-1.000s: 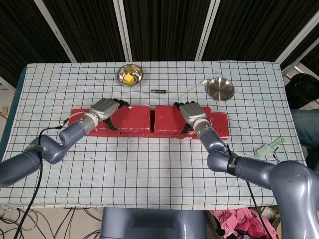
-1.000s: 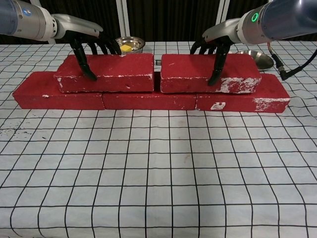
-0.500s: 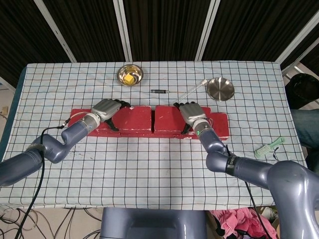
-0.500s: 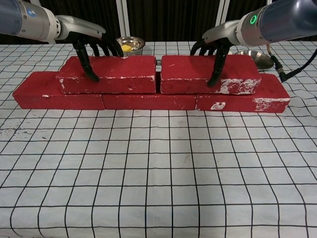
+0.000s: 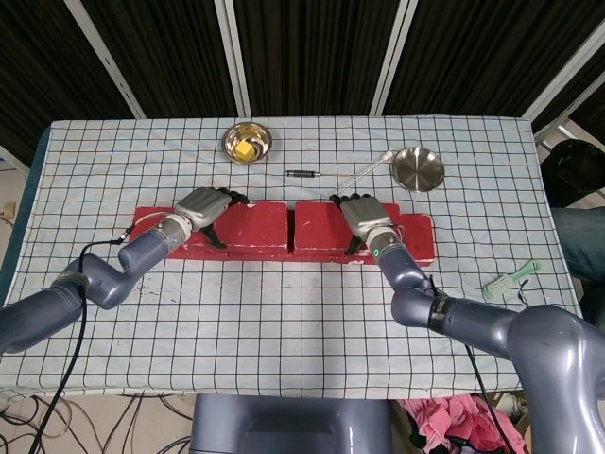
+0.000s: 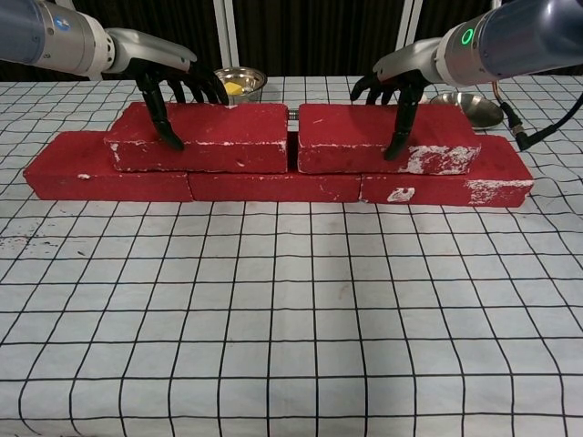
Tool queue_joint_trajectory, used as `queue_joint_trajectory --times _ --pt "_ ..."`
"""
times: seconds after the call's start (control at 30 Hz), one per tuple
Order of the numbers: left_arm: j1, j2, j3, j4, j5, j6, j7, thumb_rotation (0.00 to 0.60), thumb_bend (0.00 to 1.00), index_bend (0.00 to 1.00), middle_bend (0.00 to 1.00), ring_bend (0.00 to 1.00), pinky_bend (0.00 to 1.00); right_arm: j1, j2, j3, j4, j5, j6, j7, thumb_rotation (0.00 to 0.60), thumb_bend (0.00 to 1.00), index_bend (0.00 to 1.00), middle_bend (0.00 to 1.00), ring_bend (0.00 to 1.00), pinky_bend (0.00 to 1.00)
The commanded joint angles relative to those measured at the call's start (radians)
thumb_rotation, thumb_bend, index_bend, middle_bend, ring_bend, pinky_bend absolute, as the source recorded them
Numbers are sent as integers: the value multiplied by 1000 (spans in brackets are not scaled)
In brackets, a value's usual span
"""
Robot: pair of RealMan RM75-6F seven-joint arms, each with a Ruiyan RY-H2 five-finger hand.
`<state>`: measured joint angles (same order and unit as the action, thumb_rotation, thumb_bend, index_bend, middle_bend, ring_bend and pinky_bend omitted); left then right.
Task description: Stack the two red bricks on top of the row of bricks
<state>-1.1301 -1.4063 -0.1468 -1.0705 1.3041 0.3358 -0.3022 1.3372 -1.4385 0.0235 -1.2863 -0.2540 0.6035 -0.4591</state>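
Left hand [image 6: 173, 86]: you grip the left upper brick [image 6: 205, 137], thumb down its front face, fingers over the back edge
Right hand [image 6: 396, 91]: you clasp the right upper brick [image 6: 383, 137] the same way
Change: over the last second your left brick has slid right; the gap between the two upper bricks has narrowed to a thin slot
Meaning: both red bricks already sit on the bottom row [image 6: 273, 185]; judged nearly done, only closing up and letting go remain
Surroundings: bowl with a yellow piece [image 5: 247, 142], empty steel bowl [image 5: 418, 168], small dark cylinder [image 5: 302, 174] behind the row; green brush [image 5: 509, 280] at your right
Obstruction: nothing lies in front of the stack on the checked tablecloth [image 6: 291, 319]
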Motion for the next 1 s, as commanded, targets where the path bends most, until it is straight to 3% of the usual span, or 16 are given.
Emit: queue_joint_trajectory --times 0.03,1.0 --pt "-1 -1 2 2 -3 -3 4 600 76 181 183 109 198 1 -3 -3 2 2 2 -2 600 0 40 65 55 115" --pt "4 18 1 -24 -19 6 28 600 76 176 183 110 197 13 -15 -1 -11 40 48 -37 600 0 15 10 14 114"
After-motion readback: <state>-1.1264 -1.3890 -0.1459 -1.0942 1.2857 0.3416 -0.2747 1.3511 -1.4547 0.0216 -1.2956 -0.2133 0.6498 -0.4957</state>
